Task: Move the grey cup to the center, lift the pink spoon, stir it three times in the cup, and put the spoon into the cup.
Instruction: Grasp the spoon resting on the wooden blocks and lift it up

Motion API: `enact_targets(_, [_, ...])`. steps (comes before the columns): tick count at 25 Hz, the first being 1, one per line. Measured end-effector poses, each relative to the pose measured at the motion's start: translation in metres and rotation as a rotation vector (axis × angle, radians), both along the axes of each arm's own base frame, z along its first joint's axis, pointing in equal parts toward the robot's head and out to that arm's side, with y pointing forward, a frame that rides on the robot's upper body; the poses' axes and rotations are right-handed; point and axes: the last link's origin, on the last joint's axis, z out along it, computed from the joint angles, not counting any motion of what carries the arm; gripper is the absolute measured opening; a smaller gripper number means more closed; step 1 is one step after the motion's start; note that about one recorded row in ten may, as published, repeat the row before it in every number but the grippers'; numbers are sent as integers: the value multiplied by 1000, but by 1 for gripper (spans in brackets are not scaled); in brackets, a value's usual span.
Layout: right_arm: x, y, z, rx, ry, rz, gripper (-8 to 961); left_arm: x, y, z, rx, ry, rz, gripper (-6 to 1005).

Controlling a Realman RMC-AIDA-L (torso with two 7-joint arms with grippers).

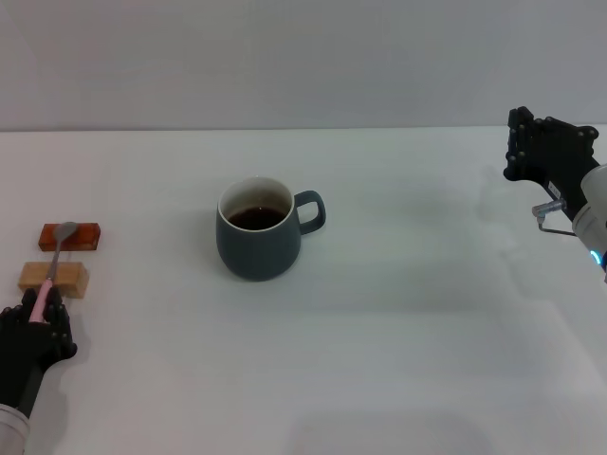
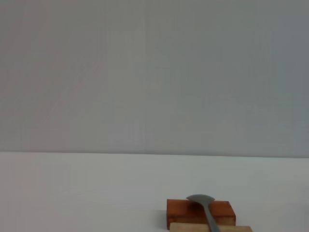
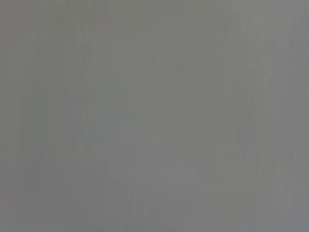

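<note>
Near the middle of the plain white bench [image 1: 398, 360] stands the squat dark slate-grey ceramic cup [image 1: 258, 230], cream inside, dark liquid in it, its loop handle pointing toward the robot's right. By its position, the first step, bringing it to the center, looks done. Well to the cup's left, the slim spoon with a pale pink handle and grey metal bowl [image 1: 55, 259] lies across two small wooden blocks, one red-brown [image 1: 69, 236] and one tan [image 1: 53, 279]. The black left pincer [image 1: 38, 318] sits at the handle's near end, but whether it has clamped on cannot be told. Lifting, three stirs and dropping the spoon in remain. Far to the cup's right, the black right pincer [image 1: 548, 156] hangs raised and empty; whether it is open or closed cannot be told.

Count: one cup, one spoon, two blocks, two pincers.
</note>
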Motion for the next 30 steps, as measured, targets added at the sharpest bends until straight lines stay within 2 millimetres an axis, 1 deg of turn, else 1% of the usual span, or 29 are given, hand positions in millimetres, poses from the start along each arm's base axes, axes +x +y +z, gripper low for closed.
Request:
enact_targets(24, [0,0,0,0,0,1,31,-1,2,0,-4,3,6,185])
enact_targets(30, [-1,0,0,-1,0,3,31,-1,2,0,-5,4,5,164])
